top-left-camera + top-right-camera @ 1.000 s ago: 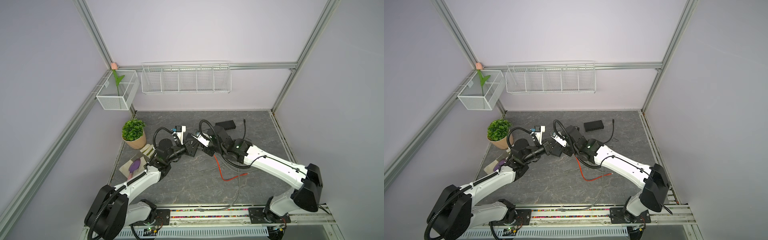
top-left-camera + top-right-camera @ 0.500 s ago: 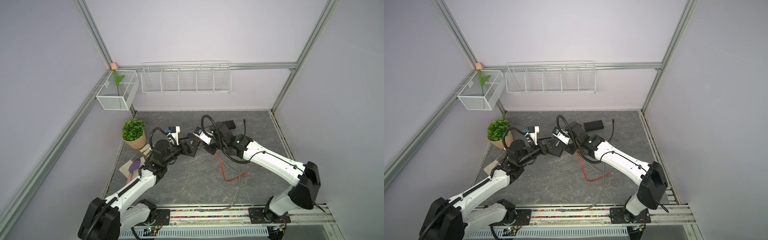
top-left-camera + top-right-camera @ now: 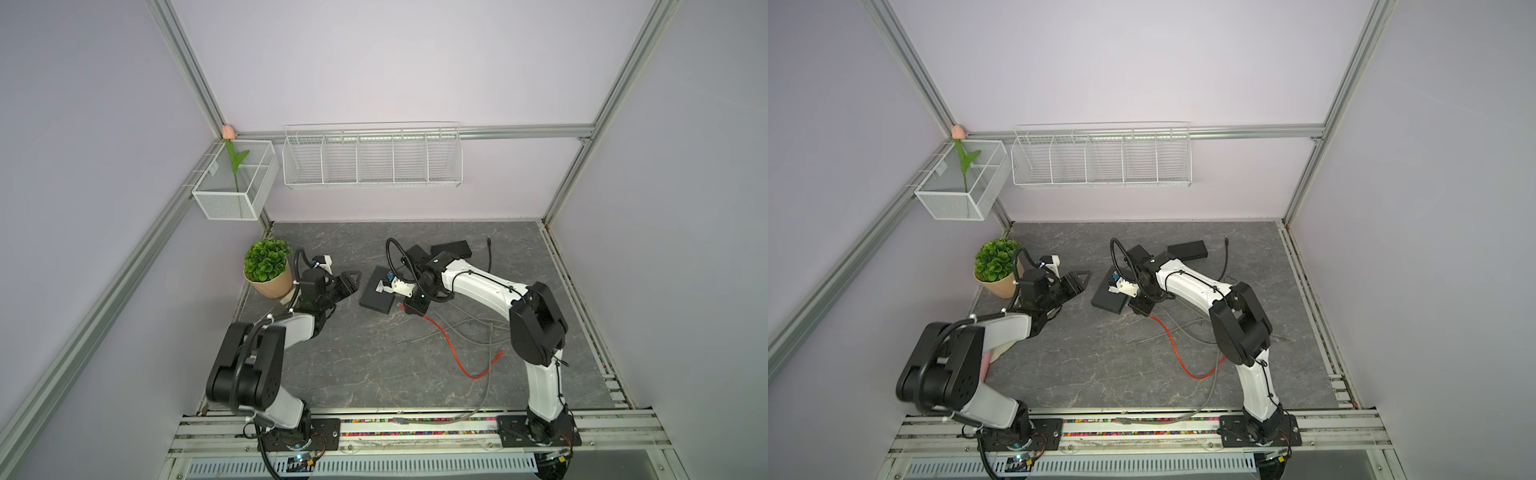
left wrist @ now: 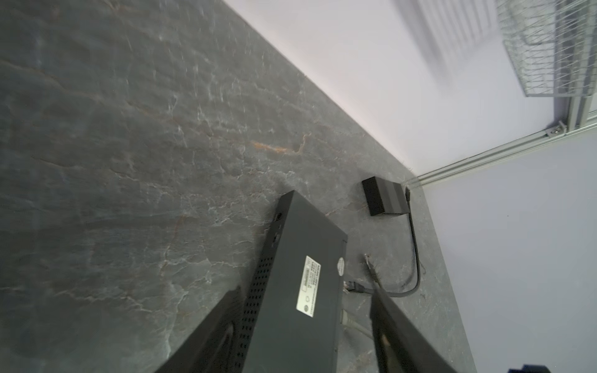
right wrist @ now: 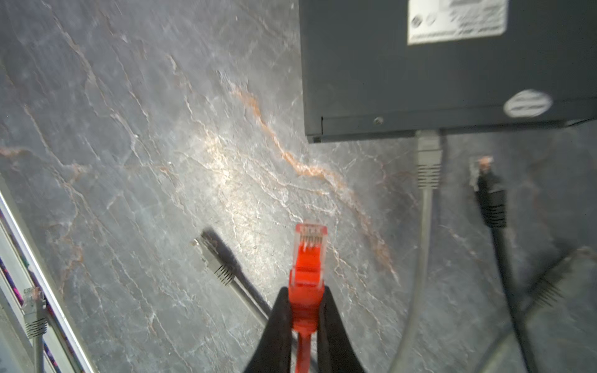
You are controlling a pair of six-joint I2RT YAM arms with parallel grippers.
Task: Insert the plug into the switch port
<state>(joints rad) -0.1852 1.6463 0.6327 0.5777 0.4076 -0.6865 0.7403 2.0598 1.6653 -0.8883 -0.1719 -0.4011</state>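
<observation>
The black switch (image 3: 376,293) (image 3: 1109,297) lies flat on the table, label side up (image 4: 300,290) (image 5: 452,80). My right gripper (image 3: 411,308) (image 3: 1141,309) (image 5: 305,300) is shut on the red plug (image 5: 308,255) (image 3: 401,306), which points toward the switch's near edge and stands a short way off to one side of it. A grey plug (image 5: 428,158) sits in a port on that edge. My left gripper (image 3: 352,279) (image 3: 1083,279) (image 4: 305,287) is open just left of the switch, holding nothing. Its fingers (image 4: 223,323) frame the switch in the left wrist view.
The red cable (image 3: 453,353) trails toward the front right among grey cables (image 3: 465,328). A loose black plug (image 5: 487,193) and grey plug (image 5: 213,258) lie near the switch. A second black box (image 3: 451,248) sits behind. A potted plant (image 3: 268,270) stands at the left.
My left gripper has opened and drawn back to the left, away from the switch. The switch now lies on the table. My right gripper has kept its hold on the red plug.
</observation>
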